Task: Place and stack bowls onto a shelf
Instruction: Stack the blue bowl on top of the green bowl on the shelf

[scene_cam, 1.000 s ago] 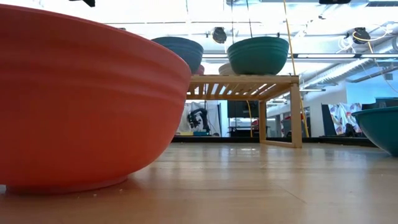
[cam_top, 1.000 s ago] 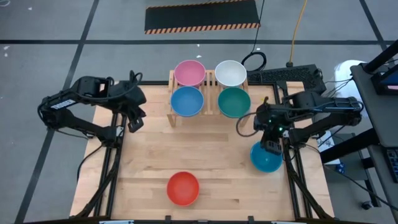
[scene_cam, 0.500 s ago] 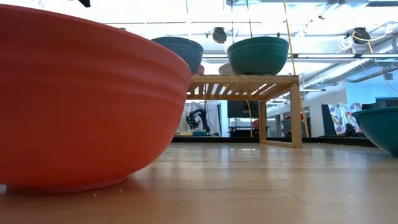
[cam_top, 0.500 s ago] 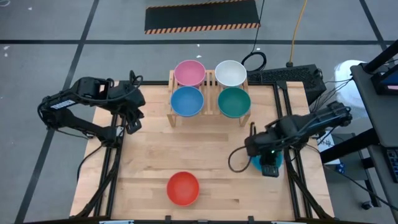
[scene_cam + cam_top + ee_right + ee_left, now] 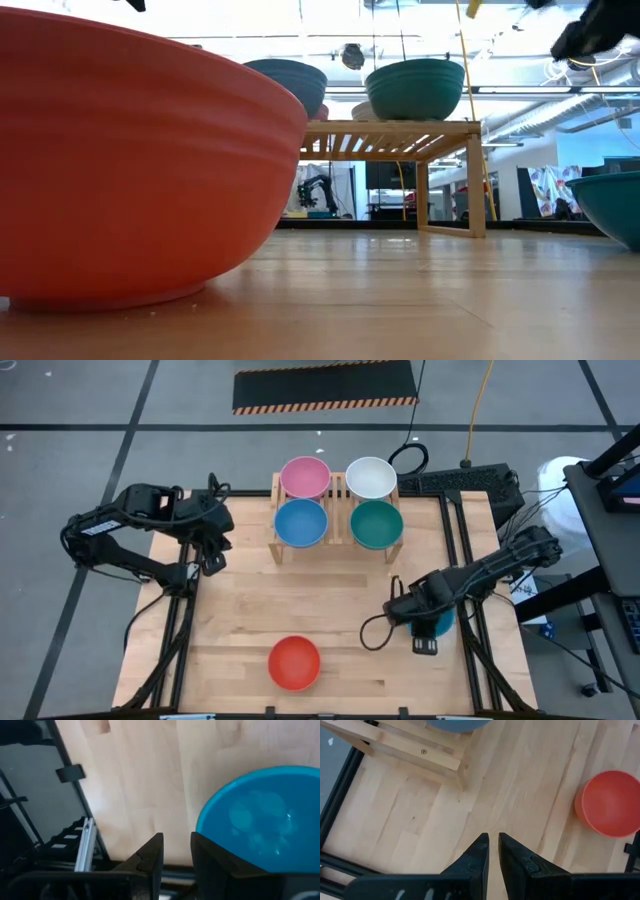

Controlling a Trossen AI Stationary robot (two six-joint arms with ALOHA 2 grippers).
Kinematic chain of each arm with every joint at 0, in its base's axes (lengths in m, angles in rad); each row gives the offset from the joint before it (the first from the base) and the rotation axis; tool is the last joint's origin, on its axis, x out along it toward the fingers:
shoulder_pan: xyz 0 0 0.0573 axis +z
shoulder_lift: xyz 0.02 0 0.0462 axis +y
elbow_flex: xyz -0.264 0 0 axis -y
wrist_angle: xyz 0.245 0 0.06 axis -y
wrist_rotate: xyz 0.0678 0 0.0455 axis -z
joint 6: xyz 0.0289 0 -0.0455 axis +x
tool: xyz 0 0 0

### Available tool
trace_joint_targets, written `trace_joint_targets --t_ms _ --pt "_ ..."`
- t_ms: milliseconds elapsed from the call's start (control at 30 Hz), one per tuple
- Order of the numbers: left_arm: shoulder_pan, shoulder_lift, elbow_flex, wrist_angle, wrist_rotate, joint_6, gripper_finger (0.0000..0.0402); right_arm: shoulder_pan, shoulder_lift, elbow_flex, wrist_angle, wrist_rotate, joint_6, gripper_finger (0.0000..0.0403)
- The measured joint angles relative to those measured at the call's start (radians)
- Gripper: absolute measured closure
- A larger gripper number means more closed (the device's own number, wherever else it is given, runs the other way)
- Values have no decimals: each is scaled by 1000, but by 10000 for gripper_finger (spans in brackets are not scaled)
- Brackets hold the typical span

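The shelf [image 5: 338, 490] stands at the table's far edge and carries the pink bowl [image 5: 305, 476], the white bowl [image 5: 371, 476], the blue bowl [image 5: 301, 522] and the green bowl [image 5: 377, 523]. The red bowl [image 5: 295, 662] rests on its base near the near edge. The teal-blue bowl [image 5: 447, 622] sits on the table at the right, mostly hidden under my right gripper [image 5: 430, 632], whose fingers stand narrowly open at the bowl's rim [image 5: 202, 827]. My left gripper [image 5: 213, 560] hangs shut over the table's left side. My right gripper has one finger [image 5: 210, 852] showing in front of the teal-blue bowl's rim. I cannot tell whether it touches the rim. The bowl rests flat on the table.
Black frame rails [image 5: 75, 845] run along the table's right edge, close beside the teal-blue bowl. Bare wood [image 5: 330, 600] lies between the shelf and the red bowl. In the low view the red bowl [image 5: 140, 170] fills the left half, and the shelf [image 5: 390, 127] stands behind it.
My right gripper has moved toward the table's near edge and down, from the teal-blue bowl's far side to over the bowl itself. The bowl has stayed where it was.
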Motion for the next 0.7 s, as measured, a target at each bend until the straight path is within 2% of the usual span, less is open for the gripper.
trace_joint_targets --t_ms 167,400,700 --pt "0 0 0 0 0 3 355 -1 -29 -124 111 5 53 312" --pt "0 0 0 0 0 10 355 -1 -36 -256 144 3 128 312" --pt "0 0 0 0 0 7 355 -1 -37 -309 298 1 100 312"
